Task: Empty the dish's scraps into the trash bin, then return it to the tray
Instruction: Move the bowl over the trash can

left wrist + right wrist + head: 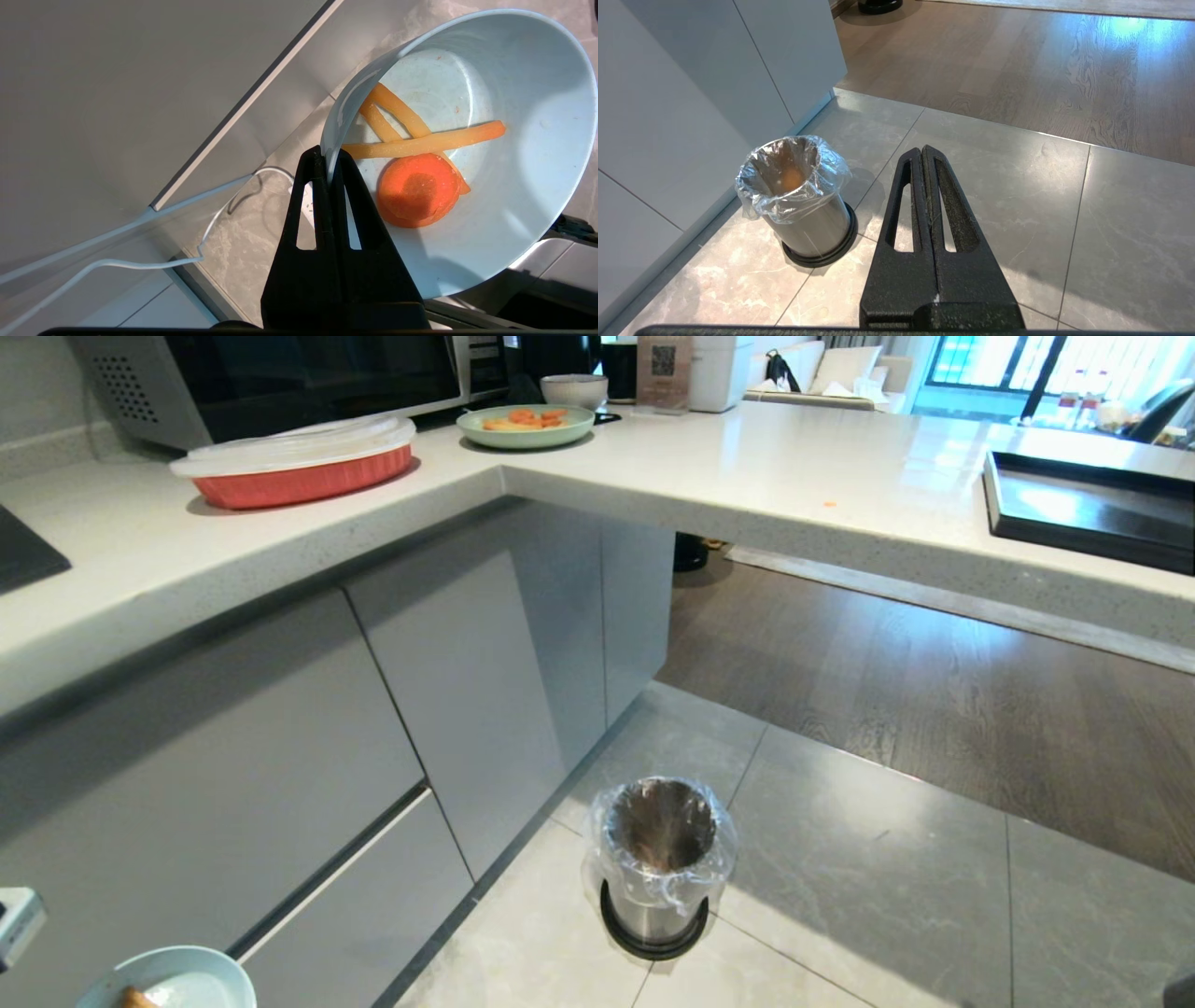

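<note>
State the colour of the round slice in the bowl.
Orange slice, in the pale-blue bowl; left wrist view is best.

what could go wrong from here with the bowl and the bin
The left gripper pinches only the thin rim of the bowl, so the glossy bowl could slip or swing as it tips. The bowl sits well off to the side of the trash bin, so scraps tipped early would land on the floor tiles. The bin's mouth is small, so sticks could catch on the plastic liner.
</note>
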Motion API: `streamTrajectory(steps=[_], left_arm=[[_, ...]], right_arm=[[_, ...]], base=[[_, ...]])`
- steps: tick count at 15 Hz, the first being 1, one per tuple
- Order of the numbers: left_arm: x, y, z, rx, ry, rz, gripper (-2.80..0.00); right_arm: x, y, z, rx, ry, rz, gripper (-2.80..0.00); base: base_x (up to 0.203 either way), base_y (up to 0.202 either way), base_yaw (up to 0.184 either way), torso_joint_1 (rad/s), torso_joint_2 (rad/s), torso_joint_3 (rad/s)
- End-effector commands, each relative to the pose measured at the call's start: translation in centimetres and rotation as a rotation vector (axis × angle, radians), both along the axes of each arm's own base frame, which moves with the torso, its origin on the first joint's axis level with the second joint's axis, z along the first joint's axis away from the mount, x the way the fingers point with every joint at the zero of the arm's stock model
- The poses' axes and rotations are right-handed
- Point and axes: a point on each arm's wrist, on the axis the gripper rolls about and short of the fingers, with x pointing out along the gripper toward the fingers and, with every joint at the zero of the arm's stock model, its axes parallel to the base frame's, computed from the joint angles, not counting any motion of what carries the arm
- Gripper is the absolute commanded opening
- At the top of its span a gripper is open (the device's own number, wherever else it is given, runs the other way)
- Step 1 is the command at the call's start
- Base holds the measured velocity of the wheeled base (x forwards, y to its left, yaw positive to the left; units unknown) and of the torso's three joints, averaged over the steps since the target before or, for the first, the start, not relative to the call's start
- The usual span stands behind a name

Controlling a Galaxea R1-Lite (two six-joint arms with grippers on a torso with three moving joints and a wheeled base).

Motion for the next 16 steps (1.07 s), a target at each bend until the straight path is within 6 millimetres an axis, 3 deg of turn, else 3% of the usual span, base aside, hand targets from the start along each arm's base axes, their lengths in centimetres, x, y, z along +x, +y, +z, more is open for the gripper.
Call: streamTrajectory(steps=[1, 16], left_arm=[[-0.1, 0.0, -0.1, 0.002, 0.005, 0.003, -2.8], [-1.3, -0.6, -0.8, -0.041, 0.026, -0.053, -2.8]], right_arm=[[0.0, 0.0, 0.0, 0.0, 0.0, 0.0, -2.8], [0.0, 0.0, 0.0, 0.0, 0.0, 0.0, -2.8]], base=[[0.0, 0.0, 0.0, 0.0, 0.0, 0.0], [0.0, 0.0, 0.0, 0.0, 0.0, 0.0]])
